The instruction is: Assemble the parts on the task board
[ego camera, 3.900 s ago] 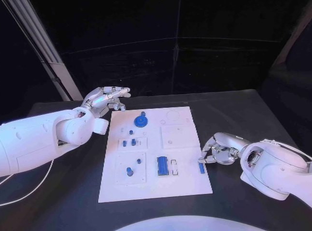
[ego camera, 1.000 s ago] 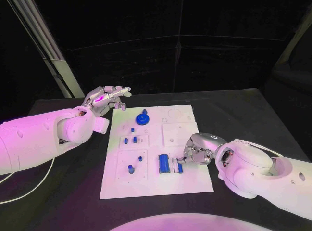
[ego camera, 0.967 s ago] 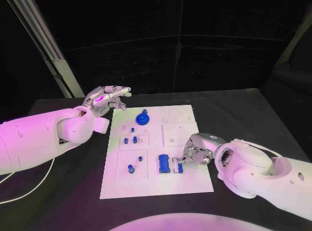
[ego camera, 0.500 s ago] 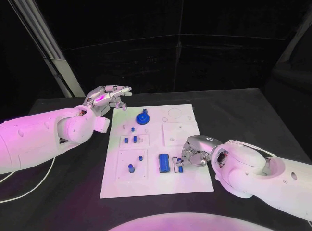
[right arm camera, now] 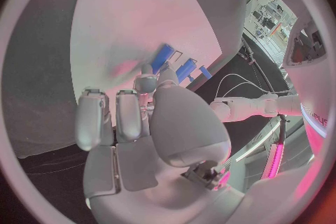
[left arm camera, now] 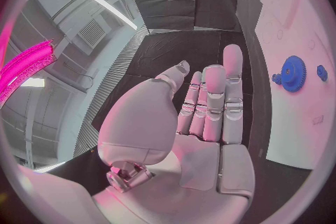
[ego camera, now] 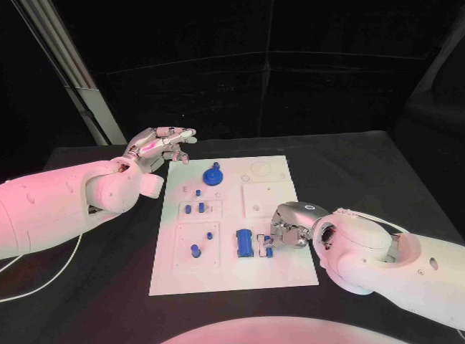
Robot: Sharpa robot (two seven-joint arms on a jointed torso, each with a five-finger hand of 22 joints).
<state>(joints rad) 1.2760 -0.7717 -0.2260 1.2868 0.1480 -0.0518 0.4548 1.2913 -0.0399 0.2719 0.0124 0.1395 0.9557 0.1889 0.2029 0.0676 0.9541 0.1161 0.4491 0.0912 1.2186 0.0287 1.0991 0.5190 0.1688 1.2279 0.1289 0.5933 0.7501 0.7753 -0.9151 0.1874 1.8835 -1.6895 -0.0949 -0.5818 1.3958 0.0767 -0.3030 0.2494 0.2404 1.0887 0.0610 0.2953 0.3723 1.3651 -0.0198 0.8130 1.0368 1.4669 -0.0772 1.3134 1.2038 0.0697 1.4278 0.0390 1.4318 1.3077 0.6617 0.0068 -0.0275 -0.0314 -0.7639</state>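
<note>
The white task board (ego camera: 274,276) lies in the middle of the black table. On it are a blue gear (ego camera: 213,175), several small blue pegs (ego camera: 194,250) and a tall blue block (ego camera: 245,244). My right hand (ego camera: 286,231) hovers low over the board beside that block and pinches a narrow blue part (ego camera: 269,251) between thumb and finger. In the right wrist view the narrow blue part (right arm camera: 163,58) sticks out past the fingertips (right arm camera: 145,83). My left hand (ego camera: 160,147) is held open above the table past the board's far left corner. The left wrist view shows the gear (left arm camera: 293,73).
The board's right half has bare white recessed plates (ego camera: 267,201). A grey metal post (ego camera: 72,79) rises behind the table at the far left. A pale cable (ego camera: 31,283) trails across the table under my left arm.
My right hand carried the narrow blue part from the board's right edge leftward to the blue block, then settled slightly lower. The left hand has not moved.
</note>
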